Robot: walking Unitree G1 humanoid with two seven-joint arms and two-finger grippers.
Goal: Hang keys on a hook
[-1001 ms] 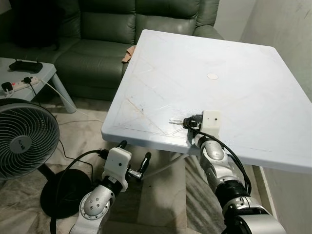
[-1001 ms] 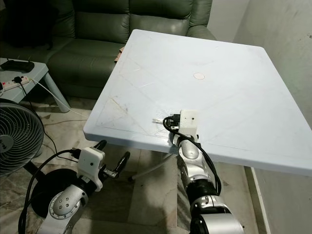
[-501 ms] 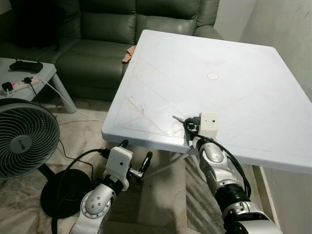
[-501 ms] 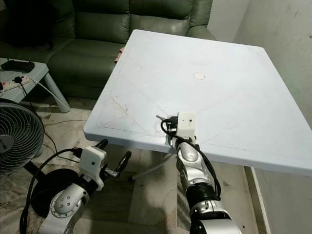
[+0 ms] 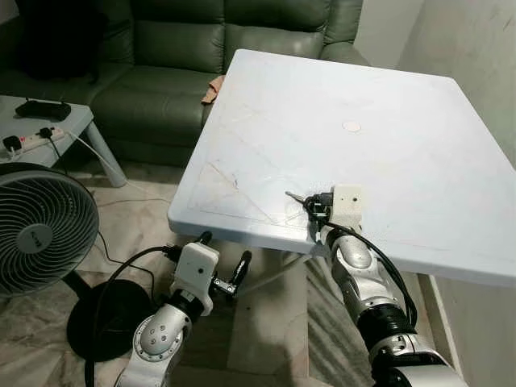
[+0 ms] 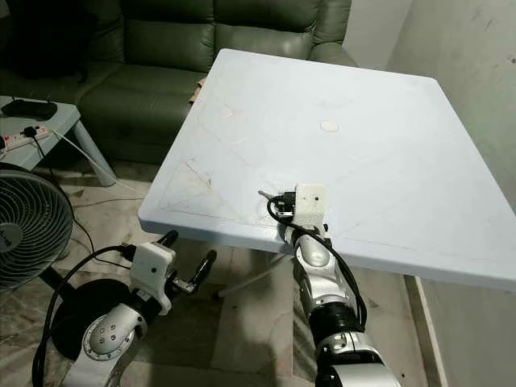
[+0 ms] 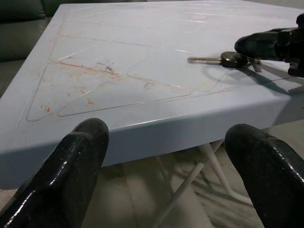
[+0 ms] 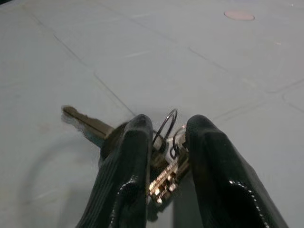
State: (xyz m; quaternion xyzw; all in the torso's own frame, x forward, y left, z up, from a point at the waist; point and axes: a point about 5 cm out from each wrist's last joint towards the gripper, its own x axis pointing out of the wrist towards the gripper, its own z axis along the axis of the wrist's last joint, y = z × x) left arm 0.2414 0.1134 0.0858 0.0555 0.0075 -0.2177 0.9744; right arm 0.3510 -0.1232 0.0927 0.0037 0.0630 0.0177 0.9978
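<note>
A small bunch of keys (image 8: 161, 142) on a wire ring sits at the table surface near the front edge of the white table (image 5: 363, 97); one silver blade (image 5: 295, 196) points left. My right gripper (image 5: 316, 205) reaches over that edge and is shut on the bunch, with both black fingers (image 8: 128, 161) pinching ring and keys. Whether the keys touch the table I cannot tell. My left gripper (image 5: 224, 251) is in front of the table edge, at about the height of the table top, open and holding nothing, its fingers (image 7: 76, 156) wide apart; the keys (image 7: 223, 59) lie further along the table from it.
A green sofa (image 5: 177, 48) stands behind the table with a brown item (image 5: 212, 89) on its seat. A floor fan (image 5: 40, 226) and a low side table with a power strip (image 5: 36, 137) are at my left. A wall runs along the right.
My right gripper has shifted slightly on the keys, and the key blade now angles a little further back. The left arm has stayed put.
</note>
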